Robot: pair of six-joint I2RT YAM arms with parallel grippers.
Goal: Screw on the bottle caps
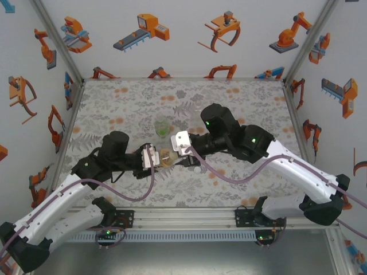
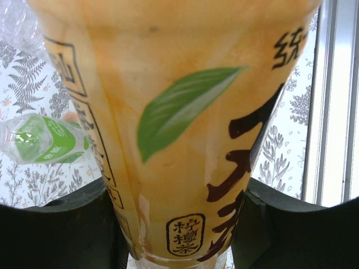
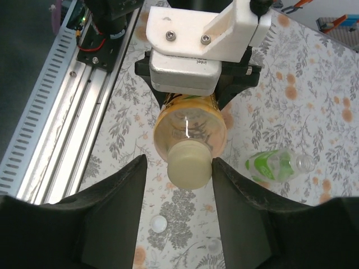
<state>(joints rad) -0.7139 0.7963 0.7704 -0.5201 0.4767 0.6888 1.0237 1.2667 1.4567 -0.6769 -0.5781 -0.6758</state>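
Yellow-orange bottle [image 3: 190,126] pinched by left tool [image 2: 179,216]; right tool [image 3: 179,174] spread, flanking its cap [image 3: 189,165].

The labelled bottle [image 3: 190,126] stands tilted in my left gripper [image 2: 175,196], above the table [image 1: 114,103], mouth toward my right gripper [image 3: 179,161]. Its cap [image 3: 189,165] sits between my right fingers [image 3: 112,213]. Behind lies a second bottle [image 3: 277,165]; a loose cap [image 3: 160,223] lies beneath my right gripper.
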